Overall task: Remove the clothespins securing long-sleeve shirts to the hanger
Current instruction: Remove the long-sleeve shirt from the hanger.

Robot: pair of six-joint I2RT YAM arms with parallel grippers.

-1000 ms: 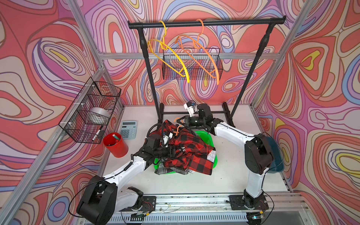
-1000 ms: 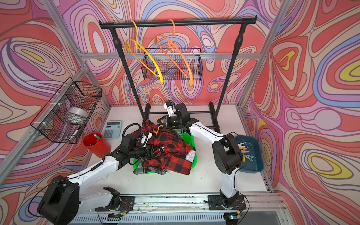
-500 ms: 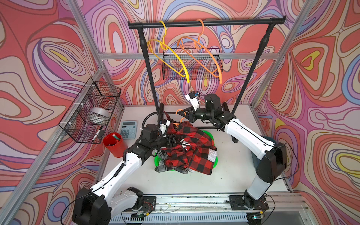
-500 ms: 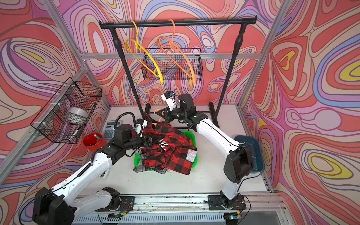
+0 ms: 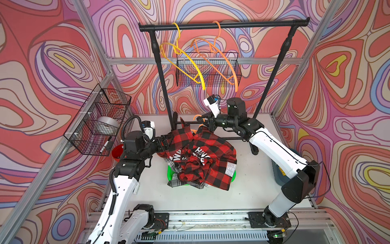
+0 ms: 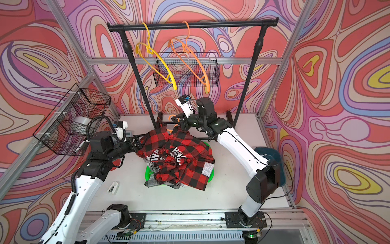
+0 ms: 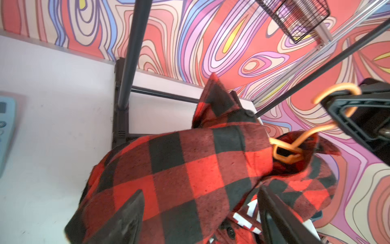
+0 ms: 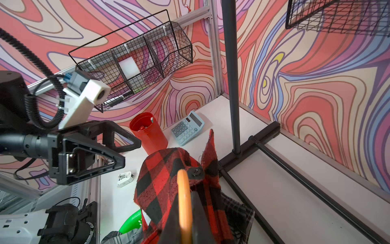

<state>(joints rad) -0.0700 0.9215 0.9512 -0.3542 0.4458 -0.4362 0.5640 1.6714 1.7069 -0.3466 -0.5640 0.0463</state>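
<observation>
The red-black shirt (image 5: 202, 156) with white lettering hangs on an orange hanger (image 7: 287, 152) and droops onto a pile over a green basket (image 5: 169, 171). My right gripper (image 5: 207, 122) is shut on the hanger's hook (image 8: 184, 200) and holds it above the table. At the shirt's shoulder my left gripper (image 5: 166, 141) is open; its fingers (image 7: 126, 217) stand wide on either side of the cloth. A grey plaid shirt (image 6: 150, 182) lies under the red one. One white clothespin (image 6: 113, 187) lies on the table by the left arm; no clothespin shows on the shirt.
A black clothes rack (image 5: 223, 24) carries an empty yellow hanger (image 5: 185, 63) and an empty orange one (image 5: 221, 59). Wire baskets (image 5: 99, 120) hang on the walls. A red cup (image 8: 147, 131) and a calculator (image 8: 187, 127) stand at the back left, and a teal tray (image 6: 272, 156) at the right.
The right gripper has lifted the hanger hook and shirt collar higher. The left gripper has risen with it, and its jaws have spread wider at the shoulder.
</observation>
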